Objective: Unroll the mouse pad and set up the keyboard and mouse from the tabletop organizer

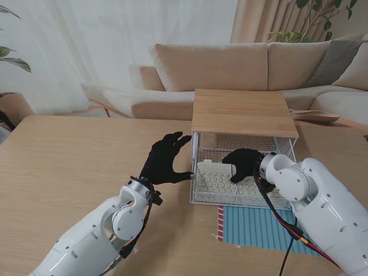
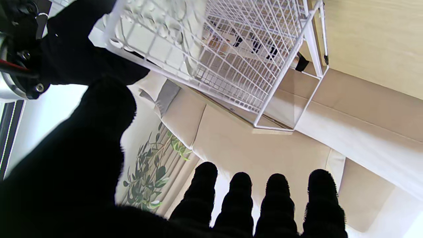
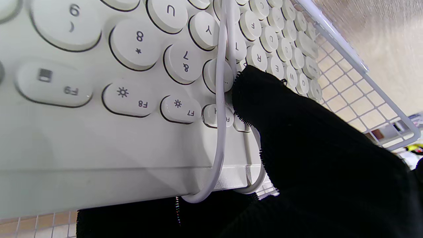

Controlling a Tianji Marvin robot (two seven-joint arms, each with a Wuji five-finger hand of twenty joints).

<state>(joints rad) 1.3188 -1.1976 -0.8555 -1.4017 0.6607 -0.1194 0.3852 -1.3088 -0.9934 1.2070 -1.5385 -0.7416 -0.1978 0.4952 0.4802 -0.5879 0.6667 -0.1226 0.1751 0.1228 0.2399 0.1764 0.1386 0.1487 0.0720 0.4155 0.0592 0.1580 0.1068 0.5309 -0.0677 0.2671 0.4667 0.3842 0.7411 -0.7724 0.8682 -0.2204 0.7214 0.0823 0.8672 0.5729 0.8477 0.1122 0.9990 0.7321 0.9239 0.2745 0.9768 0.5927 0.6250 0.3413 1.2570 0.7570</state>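
Stand view: the right hand [image 1: 244, 164] reaches into the white wire organizer [image 1: 198, 172], which has a wooden top and sits on the worktop [image 1: 69, 161]. Its fingers are clamped on the rear edge of the white keyboard [image 1: 221, 183], which lies inside the basket, tilted with one long edge raised. The left hand [image 1: 167, 161] hangs just beside the organizer's left wall with fingers spread apart, holding nothing. The mouse pad [image 1: 259, 227], blue-striped with a red border, lies flat on the worktop directly nearer to me than the organizer, partly covered by the right forearm. The mouse is not discernible in this view.

Left wrist view: four fingertips [image 2: 239, 185] stand apart and empty; the organizer's wire mesh [image 2: 231, 56] is close by, though whether the thumb touches the frame cannot be determined.

Right wrist view: the thumb [image 3: 281, 115] presses on the function-key row of the keyboard [image 3: 99, 132] while the remaining fingers wrap beneath the edge. A white cable [image 3: 219, 99] loops around the keyboard body next to the thumb.

Risks, as judged: the looped cable may snag on the wire mesh [image 3: 357, 96] as the keyboard is drawn out, dragging the light organizer forward; the left hand appears placed to brace against this. A grip at one edge only could let the keyboard pivot and strike the basket rim, or slip from the gloved fingers.
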